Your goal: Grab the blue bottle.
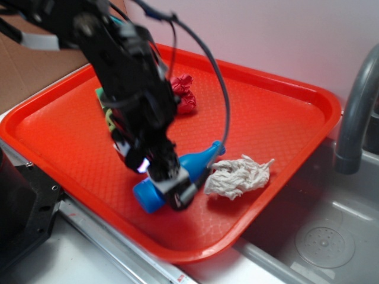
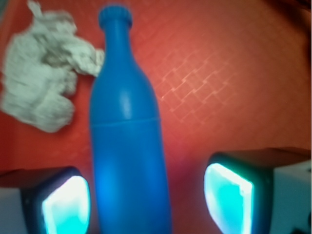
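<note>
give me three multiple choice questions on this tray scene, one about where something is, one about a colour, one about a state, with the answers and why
1. Where does the white crumpled cloth lie?
A. beside the neck end of the blue bottle
B. in the sink
C. under the bottle's base

2. What colour is the tray?
A. green
B. red-orange
C. grey

3. How does the gripper stand to the bottle?
A. shut with nothing in it
B. far off at the tray's back rim
C. open, one finger on each side of the lying bottle

Answers:
1. A, the wrist view shows the cloth next to the bottle's neck.
2. B, both views show a red-orange surface.
3. C, the wrist view shows a gap between the bottle and at least one finger.
</note>
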Controlling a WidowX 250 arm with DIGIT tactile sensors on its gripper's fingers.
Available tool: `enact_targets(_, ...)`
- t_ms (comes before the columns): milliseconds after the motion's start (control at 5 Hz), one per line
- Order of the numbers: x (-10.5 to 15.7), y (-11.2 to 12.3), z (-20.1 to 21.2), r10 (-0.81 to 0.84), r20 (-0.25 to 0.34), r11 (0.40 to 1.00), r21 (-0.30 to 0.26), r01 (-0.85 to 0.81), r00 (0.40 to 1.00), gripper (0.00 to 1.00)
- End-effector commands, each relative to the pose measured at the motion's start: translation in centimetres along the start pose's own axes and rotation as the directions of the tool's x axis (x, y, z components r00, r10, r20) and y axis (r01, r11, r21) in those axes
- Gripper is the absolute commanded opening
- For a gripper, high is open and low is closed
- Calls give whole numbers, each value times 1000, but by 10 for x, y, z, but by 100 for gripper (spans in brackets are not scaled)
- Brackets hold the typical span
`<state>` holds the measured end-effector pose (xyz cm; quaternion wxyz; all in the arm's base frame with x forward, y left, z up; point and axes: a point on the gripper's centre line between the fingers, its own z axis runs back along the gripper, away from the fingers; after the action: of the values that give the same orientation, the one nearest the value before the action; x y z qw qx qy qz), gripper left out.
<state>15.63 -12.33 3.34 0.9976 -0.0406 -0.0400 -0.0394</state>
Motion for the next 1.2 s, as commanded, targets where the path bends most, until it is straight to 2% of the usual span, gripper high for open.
enact_targets(0, 10, -14, -15, -9, 34, 997, 75, 6, 999, 0)
enact_targets(200, 11, -10, -9, 16, 34, 997, 72, -18, 999, 0)
enact_targets(400, 24, -1, 16, -90, -28, 995, 28, 91, 996, 0)
enact_targets(600, 37, 21, 68, -30, -28, 998, 51, 32, 999, 0)
enact_targets(800, 48, 51, 103, -19, -48, 1000, 10, 20, 999, 0)
enact_targets(1000, 49, 79, 130, 61, -13, 997, 58, -60, 998, 0)
